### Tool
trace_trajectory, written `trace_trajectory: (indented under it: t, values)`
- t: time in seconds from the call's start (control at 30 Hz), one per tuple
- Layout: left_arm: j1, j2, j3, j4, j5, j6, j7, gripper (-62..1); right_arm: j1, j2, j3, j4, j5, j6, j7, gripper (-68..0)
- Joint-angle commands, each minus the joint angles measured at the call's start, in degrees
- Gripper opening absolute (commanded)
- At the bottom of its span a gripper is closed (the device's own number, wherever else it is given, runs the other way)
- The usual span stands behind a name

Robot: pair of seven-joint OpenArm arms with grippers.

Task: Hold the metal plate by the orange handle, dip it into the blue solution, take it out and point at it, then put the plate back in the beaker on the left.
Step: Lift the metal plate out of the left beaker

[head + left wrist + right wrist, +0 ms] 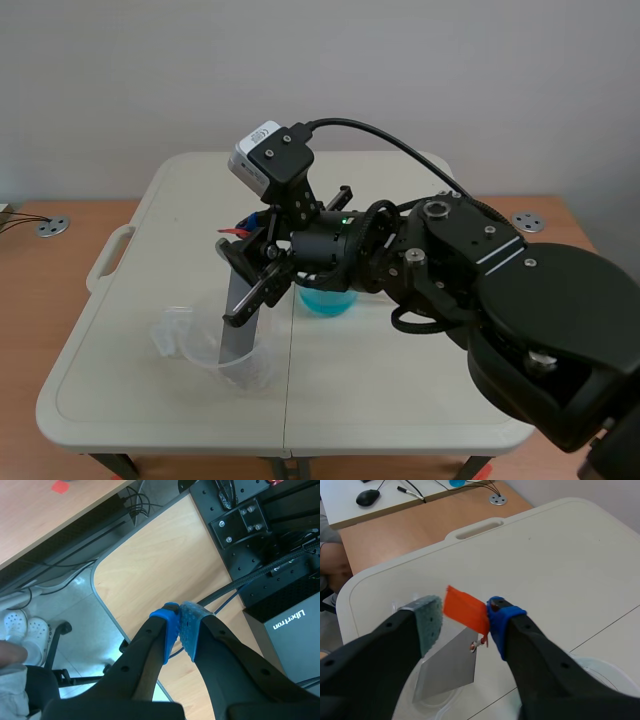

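Observation:
The grey metal plate (238, 325) stands tilted in a clear beaker (250, 372) at the front left of the white table. Its orange handle (243, 228) sticks out at the top. The right arm reaches across from the right, and my right gripper (252, 268) is at the plate's top. In the right wrist view the orange handle (466, 612) lies between the open fingers of the right gripper (464, 605), against the blue pad (499, 620) and just clear of the grey-green pad (430, 617). The plate (447, 667) hangs below into the beaker. My left gripper (179, 625) is shut on nothing, away from the table.
The beaker of blue solution (325, 300) stands just right of the plate, partly hidden under the right arm. The folding table (400, 390) has a handle slot (479, 529) on its left edge. Wooden desks show at both sides. The left wrist view shows a desk edge, cables and floor.

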Motion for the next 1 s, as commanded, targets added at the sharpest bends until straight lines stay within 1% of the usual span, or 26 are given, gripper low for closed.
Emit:
trace_trajectory:
  t: [0.0, 0.1, 0.13, 0.37, 0.53, 0.67, 0.83, 0.97]
  values:
    - [0.0, 0.2, 0.0, 1.0, -0.4, -0.1, -0.4, -59.0, 1.2, -0.2, -0.1, 0.9, 0.6, 0.0, 0.6, -57.1]
    - [0.0, 0.2, 0.0, 1.0, -0.4, -0.1, -0.4, -59.0, 1.2, -0.2, -0.1, 0.9, 0.6, 0.1, 0.7, -65.5]
    - [0.0, 0.2, 0.0, 1.0, -0.4, -0.1, -0.4, -59.0, 1.2, -0.2, -0.1, 0.9, 0.6, 0.1, 0.7, -66.3]
    - [0.0, 0.2, 0.0, 1.0, -0.4, -0.1, -0.4, -59.0, 1.2, -0.2, -0.1, 0.9, 0.6, 0.1, 2.0, -66.2]
    - [0.0, 0.2, 0.0, 1.0, -0.4, -0.1, -0.4, -59.0, 1.2, -0.2, -0.1, 0.9, 0.6, 0.7, 3.6, -66.2]
    - [0.0, 0.2, 0.0, 1.0, -0.4, -0.1, -0.4, -59.0, 1.2, -0.2, -0.1, 0.9, 0.6, 3.2, 5.1, -66.2]
    - [0.0, 0.2, 0.0, 1.0, -0.4, -0.1, -0.4, -59.0, 1.2, -0.2, -0.1, 0.9, 0.6, 7.9, 6.5, -66.2]
    - [0.0, 0.2, 0.0, 1.0, -0.4, -0.1, -0.4, -59.0, 1.1, -0.2, -0.1, 1.0, 0.7, 10.8, 7.3, -66.2]
